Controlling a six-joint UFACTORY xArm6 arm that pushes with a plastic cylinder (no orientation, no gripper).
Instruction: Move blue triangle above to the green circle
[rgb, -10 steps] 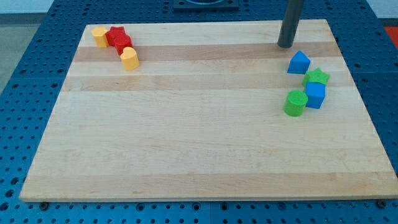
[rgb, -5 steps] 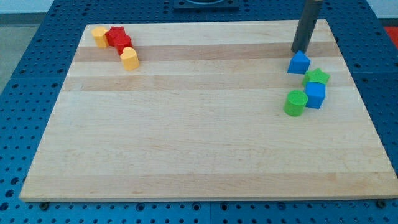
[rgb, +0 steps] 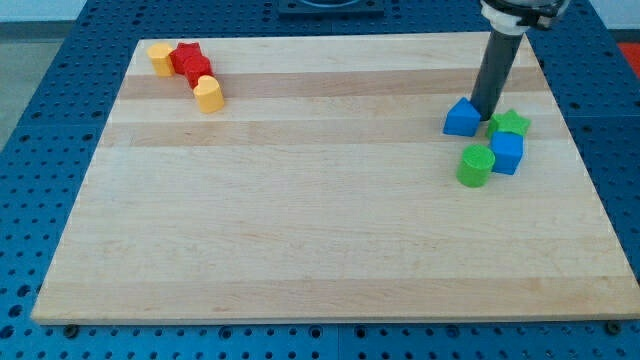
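tip: no claw, bare rod; my tip (rgb: 484, 114) touching blue triangle (rgb: 461, 118) on its right side
triangle: near right edge of board (rgb: 300, 220), up-left of green circle (rgb: 475, 166), close, not touching
next push: probably slightly right, to sit straight above circle
count: blue 2, green 2, red 2, yellow 2

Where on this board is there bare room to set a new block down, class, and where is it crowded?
Free: the wide stretch between the yellow block at the view's left and the blue triangle, and the whole bottom below the green circle. Crowded: the right cluster, where my tip sits beside the blue triangle, green star and blue block.
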